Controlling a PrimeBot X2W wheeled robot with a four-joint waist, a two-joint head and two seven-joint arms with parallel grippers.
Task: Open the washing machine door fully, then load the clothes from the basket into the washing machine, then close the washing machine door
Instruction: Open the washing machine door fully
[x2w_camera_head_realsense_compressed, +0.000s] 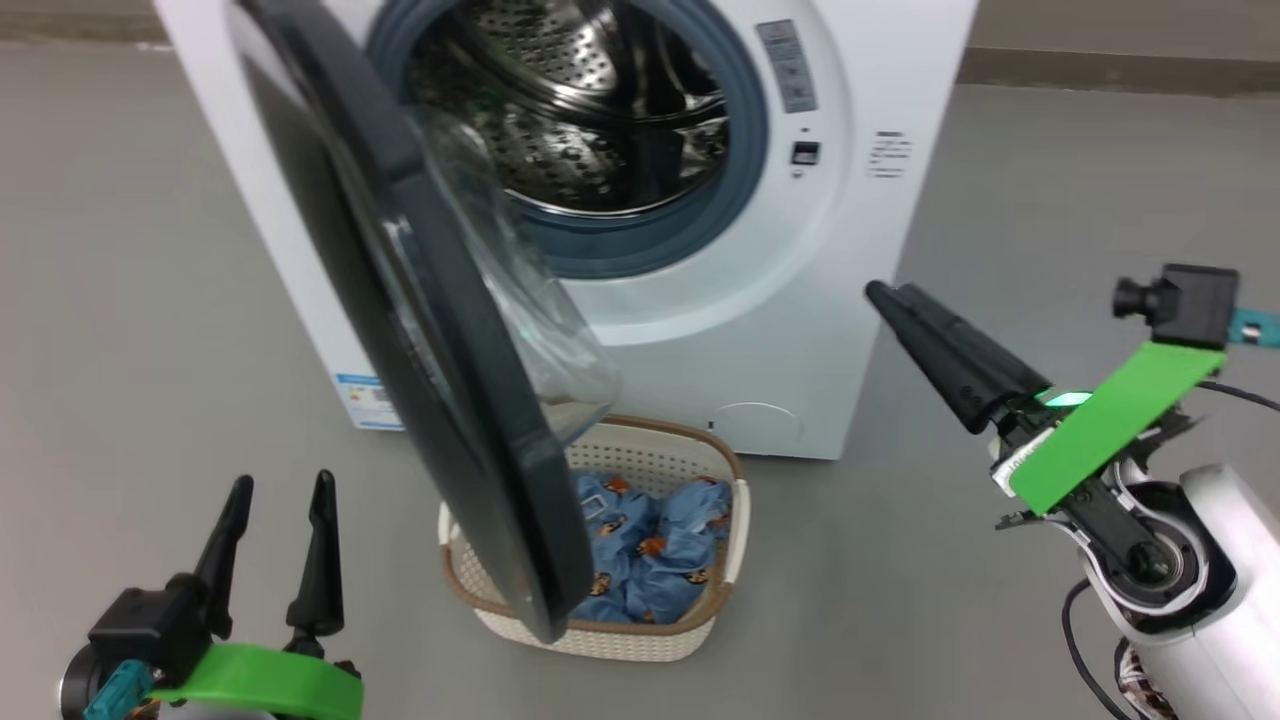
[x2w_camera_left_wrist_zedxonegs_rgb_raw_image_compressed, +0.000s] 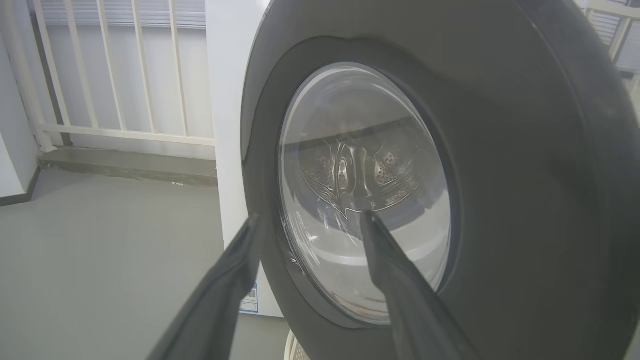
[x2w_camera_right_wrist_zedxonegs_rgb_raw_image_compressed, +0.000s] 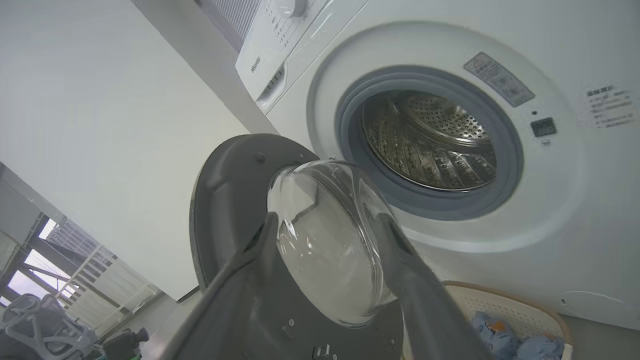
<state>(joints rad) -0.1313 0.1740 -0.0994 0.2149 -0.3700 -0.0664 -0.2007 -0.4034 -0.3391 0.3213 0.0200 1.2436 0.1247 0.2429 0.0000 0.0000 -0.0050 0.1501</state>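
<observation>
The white washing machine (x2w_camera_head_realsense_compressed: 880, 250) stands with its steel drum (x2w_camera_head_realsense_compressed: 600, 100) exposed. The washing machine door (x2w_camera_head_realsense_compressed: 440, 330) is swung out, nearly edge-on to me, and its glass bowl (x2w_camera_head_realsense_compressed: 530, 300) faces right. Below the door sits the basket (x2w_camera_head_realsense_compressed: 690, 450), holding the blue printed clothes (x2w_camera_head_realsense_compressed: 650, 550). My left gripper (x2w_camera_head_realsense_compressed: 280, 485) is open at the lower left, left of the door and apart from it; its wrist view faces the door's outer face (x2w_camera_left_wrist_zedxonegs_rgb_raw_image_compressed: 500, 175). My right gripper (x2w_camera_head_realsense_compressed: 885, 292) hangs right of the machine, and its fingers (x2w_camera_right_wrist_zedxonegs_rgb_raw_image_compressed: 400, 250) stand open, empty, framing the bowl (x2w_camera_right_wrist_zedxonegs_rgb_raw_image_compressed: 325, 250).
Grey floor (x2w_camera_head_realsense_compressed: 150, 300) lies on both sides of the machine. A white railing (x2w_camera_left_wrist_zedxonegs_rgb_raw_image_compressed: 110, 75) on a low step stands behind it to the left. Dark equipment (x2w_camera_right_wrist_zedxonegs_rgb_raw_image_compressed: 45, 325) shows at the right wrist view's lower left. The basket (x2w_camera_right_wrist_zedxonegs_rgb_raw_image_compressed: 505, 300) sits directly under the door's swing.
</observation>
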